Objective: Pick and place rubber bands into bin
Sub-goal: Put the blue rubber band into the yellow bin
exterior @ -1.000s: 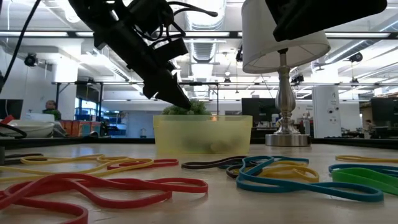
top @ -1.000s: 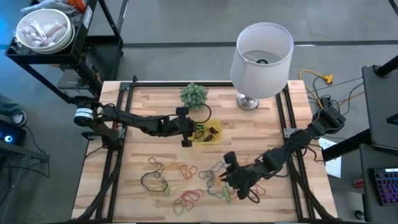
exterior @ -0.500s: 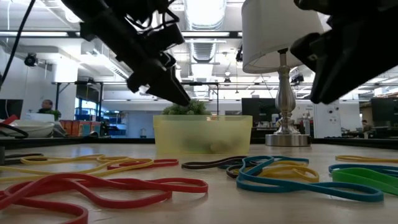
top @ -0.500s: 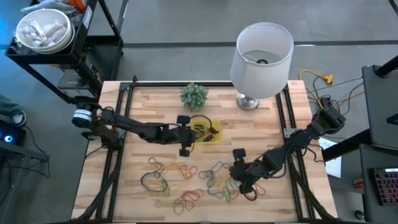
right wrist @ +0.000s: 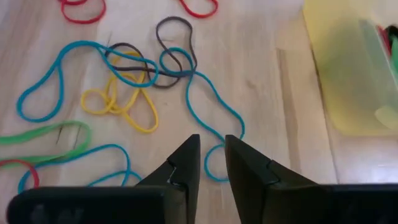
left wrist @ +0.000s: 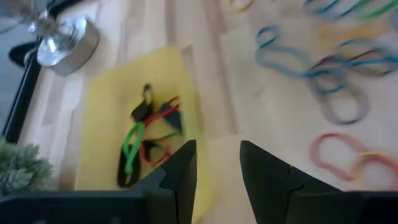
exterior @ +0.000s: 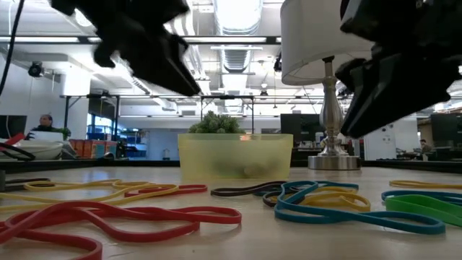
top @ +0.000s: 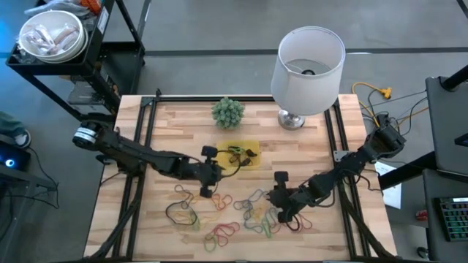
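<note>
Reaching inward, both arms hover low — left tool [top: 208,172] and right tool [top: 278,196] slightly parted, empty.

Bare tabletop [top: 183,128] lies open along the far left, behind the left arm. The yellow bin [top: 241,155] sits mid-table with clear air above its open top. Behind it, the little green plant [top: 227,112] and the tall lamp [top: 307,69] block the far edge. Nearer, the rubber bands [top: 219,212] sprawl flat, no barrier. The left gripper [top: 207,175] and right gripper [top: 278,199] flank a gap just in front of the bin.
</note>
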`<state>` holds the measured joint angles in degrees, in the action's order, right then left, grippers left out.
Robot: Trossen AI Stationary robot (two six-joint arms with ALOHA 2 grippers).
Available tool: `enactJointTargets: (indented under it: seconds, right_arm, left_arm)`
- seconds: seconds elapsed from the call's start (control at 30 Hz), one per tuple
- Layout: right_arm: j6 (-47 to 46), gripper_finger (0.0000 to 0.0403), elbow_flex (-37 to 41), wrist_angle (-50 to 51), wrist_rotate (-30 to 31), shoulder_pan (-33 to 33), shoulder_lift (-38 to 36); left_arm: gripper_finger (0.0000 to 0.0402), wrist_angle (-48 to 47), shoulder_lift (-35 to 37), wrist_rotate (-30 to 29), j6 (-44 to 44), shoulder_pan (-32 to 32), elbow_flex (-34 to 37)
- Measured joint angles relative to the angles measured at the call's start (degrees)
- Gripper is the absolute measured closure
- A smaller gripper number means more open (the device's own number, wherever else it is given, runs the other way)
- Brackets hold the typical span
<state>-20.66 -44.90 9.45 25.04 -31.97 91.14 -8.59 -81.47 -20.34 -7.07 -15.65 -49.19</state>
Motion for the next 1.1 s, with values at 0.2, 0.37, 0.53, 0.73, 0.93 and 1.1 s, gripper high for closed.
enactJointTargets:
  seconds: [0.2, 0.37, 0.53, 0.73, 0.93, 1.1]
  right_arm:
    - [-0.8, 0.0291, 0.2, -1.6, 0.6, 0.3, 3.1]
    - [-2.5, 0.0261, 0.2, -1.6, 0.6, 1.1, 5.0]
    - [-4.1, 0.0241, 0.1, -2.9, 0.5, 2.2, 6.5]
    - [-6.0, 0.0228, 0.1, -3.1, 0.1, 4.0, 7.8]
    - [-6.0, 0.0225, 0.1, -5.4, -3.4, 4.7, 7.8]
    - [-6.7, 0.0226, 0.4, -5.3, -4.1, 5.1, 7.8]
  left_arm:
    - [0.0295, -2.3, 4.5, -4.0, 2.2, -7.8, 0.4]
    - [0.0295, -2.9, 7.6, -17.3, 2.2, -15.8, 2.2]
    - [0.0295, -2.1, 11.3, -33.9, 2.2, -23.7, 4.6]
    - [0.0295, -0.4, 12.9, -44.2, 2.2, -30.0, 6.3]
    - [0.0295, -0.3, 13.0, -48.1, 2.2, -31.9, 7.2]
    - [0.0295, 0.1, 13.0, -49.3, 2.2, -32.1, 7.2]
